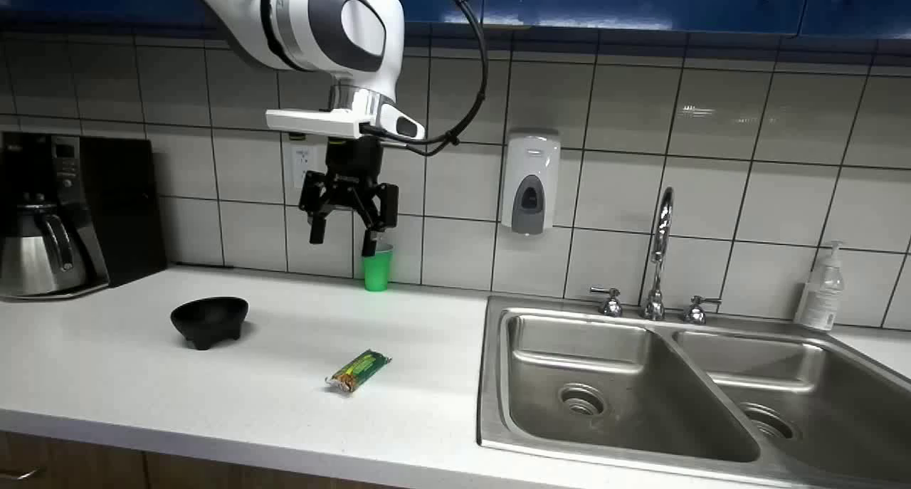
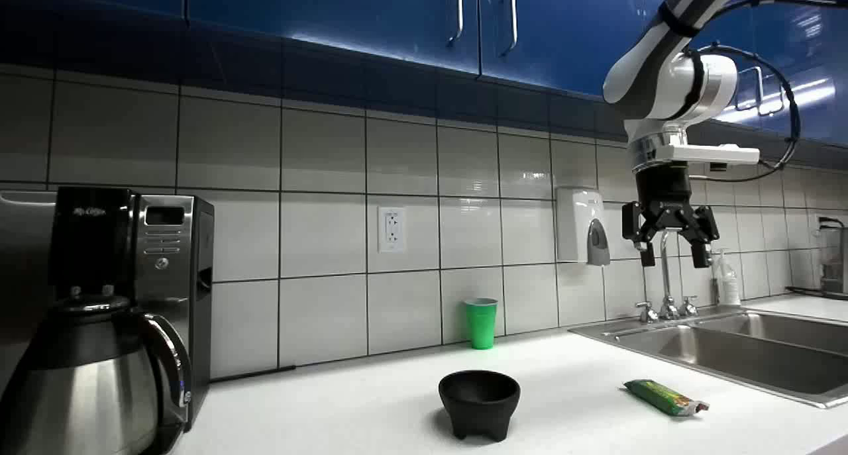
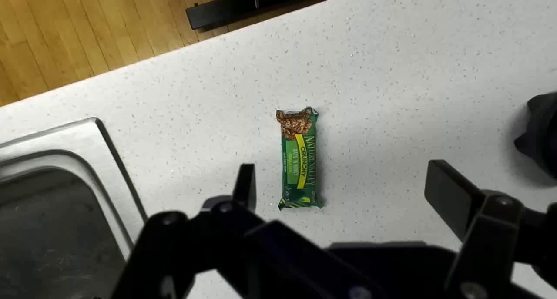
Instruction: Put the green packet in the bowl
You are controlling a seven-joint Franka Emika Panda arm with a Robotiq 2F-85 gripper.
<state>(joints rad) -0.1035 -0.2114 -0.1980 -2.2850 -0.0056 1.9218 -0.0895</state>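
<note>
The green packet lies flat on the white counter, in both exterior views (image 1: pixel 359 370) (image 2: pixel 664 398) and in the wrist view (image 3: pixel 299 159). It is a granola bar wrapper with a yellow band. The black bowl (image 1: pixel 206 330) stands upright on short feet on the counter, apart from the packet; it also shows in an exterior view (image 2: pixel 479 415). Only part of it shows at the right edge of the wrist view (image 3: pixel 544 138). My gripper (image 1: pixel 343 237) (image 2: pixel 674 255) (image 3: pixel 341 186) is open and empty, pointing down, high above the counter. In the wrist view the packet appears nearer the left finger.
A green cup (image 1: pixel 377 268) stands against the tiled wall. A coffee maker with steel carafe (image 2: pixel 99 375) is at the counter's far end from the double sink (image 1: pixel 491 375). A faucet (image 1: pixel 662 247) rises behind the sink. A soap dispenser (image 1: pixel 530 183) hangs on the wall.
</note>
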